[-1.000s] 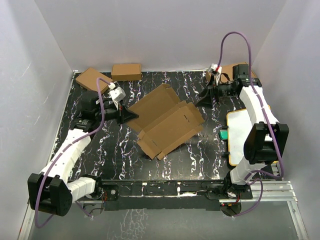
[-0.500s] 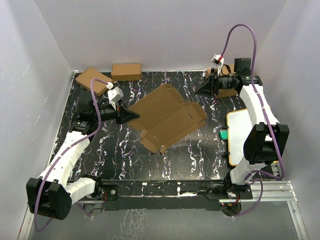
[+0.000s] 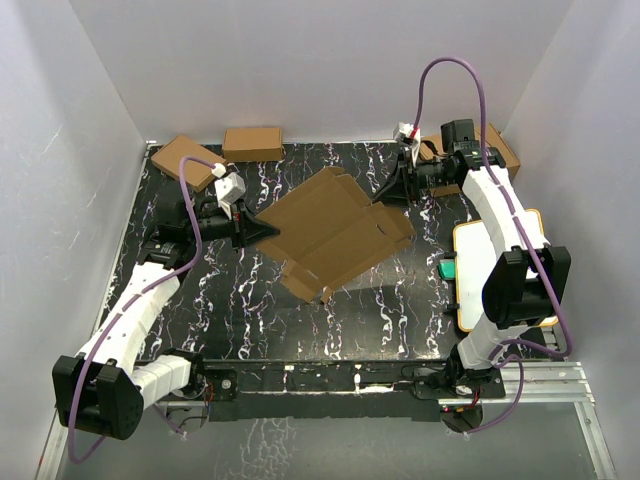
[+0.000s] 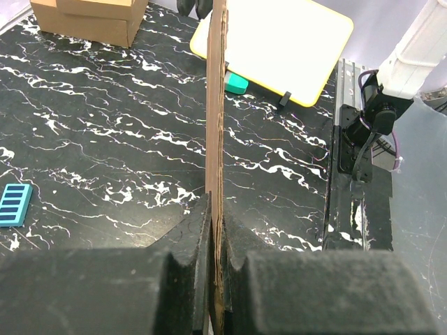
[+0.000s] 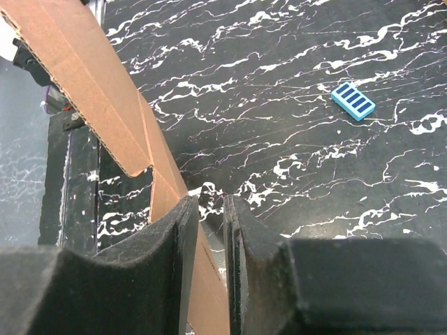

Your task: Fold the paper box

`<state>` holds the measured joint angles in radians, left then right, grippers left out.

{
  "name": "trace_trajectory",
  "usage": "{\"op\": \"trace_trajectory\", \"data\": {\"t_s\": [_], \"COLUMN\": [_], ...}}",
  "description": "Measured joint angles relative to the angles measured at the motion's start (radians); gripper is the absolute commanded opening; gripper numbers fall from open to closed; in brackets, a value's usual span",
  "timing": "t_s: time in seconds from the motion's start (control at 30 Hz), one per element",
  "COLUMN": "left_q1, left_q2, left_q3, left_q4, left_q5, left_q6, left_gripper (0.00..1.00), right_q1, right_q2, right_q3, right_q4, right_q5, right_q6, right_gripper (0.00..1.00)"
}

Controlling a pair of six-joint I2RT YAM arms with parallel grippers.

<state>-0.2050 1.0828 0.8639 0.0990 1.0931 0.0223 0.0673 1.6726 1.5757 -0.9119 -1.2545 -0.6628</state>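
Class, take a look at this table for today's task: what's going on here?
Two robot arms are handling an unfolded paper box on the black marbled table. The left gripper is clamped on the sheet's left edge. The right gripper is partly closed at the sheet's far right corner, with no cardboard gripped between its fingers. The sheet looks spread open between them, not yet folded into a box.

1. You can read no text, label, brand, number or sign in any of the three views.
2. The small blue tag lying on the marbled top shows you only a row of dark bars, with no letters or digits you can make out.
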Motion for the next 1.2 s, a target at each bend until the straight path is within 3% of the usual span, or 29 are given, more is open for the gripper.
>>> {"op": "trace_trajectory", "data": {"t_s": [0.37,1.2], "left_q1": [0.0,0.0], "left_q2": [0.0,0.005], "left_q3": [0.0,0.0], "left_q4": [-0.002,0.028], "left_q5": [-0.005,0.025], "left_q6": [0.0,-0.025], "left_gripper": [0.0,0.0], "right_q1": [0.01,0.082], "right_q2": [-0.029,-0.049], "right_q3": [0.0,-0.001], "right_q4": [-0.089,-0.109], "right_q5": [0.023,0.077], "right_q6": [-0.119,-0.232], "right_gripper": [0.29,0.35]}}
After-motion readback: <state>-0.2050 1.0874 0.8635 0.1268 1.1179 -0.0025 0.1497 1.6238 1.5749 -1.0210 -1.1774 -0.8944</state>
